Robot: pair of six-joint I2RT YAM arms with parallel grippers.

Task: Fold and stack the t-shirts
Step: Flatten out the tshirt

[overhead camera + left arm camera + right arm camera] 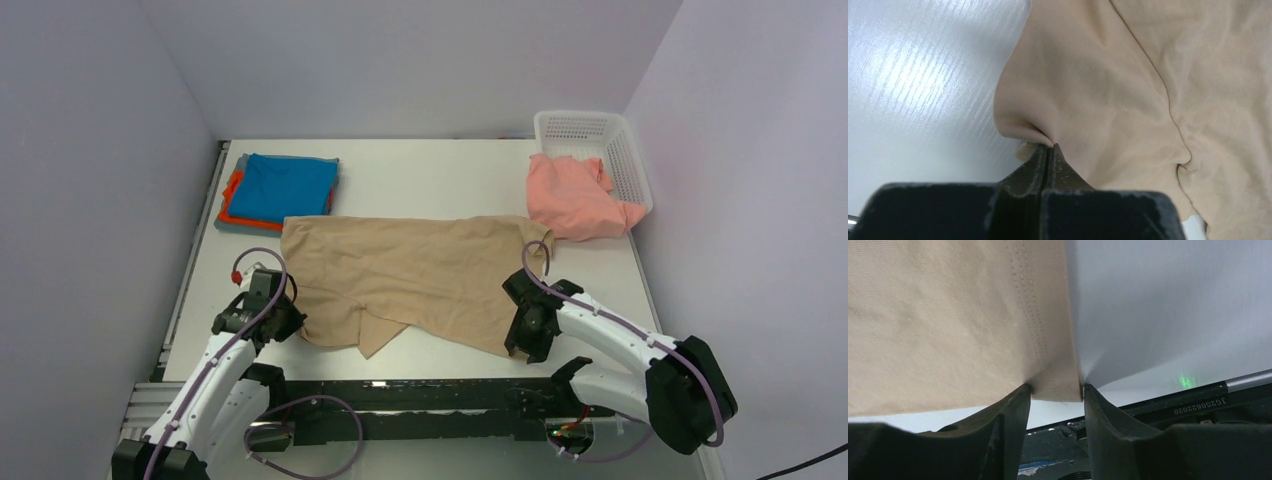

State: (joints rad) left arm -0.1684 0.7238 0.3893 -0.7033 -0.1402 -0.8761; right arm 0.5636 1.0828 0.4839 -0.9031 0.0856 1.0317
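White bench (420,170); left pincer (1048,148) clamps soft tan-beige t-shirt (420,270), right pincer (1055,389) half-open astride its five-o'clock corner: shallow bite may slip.

Five tees: one tan tee (420,270), one blue tee (285,185), one orange tee (233,197), one grey tee (235,228), one pink tee (565,200). One basket (600,130). One bench (430,170). Two arms: left arm (212,383), right arm (620,340). Two tools: left tool (1050,150), right tool (1055,390).
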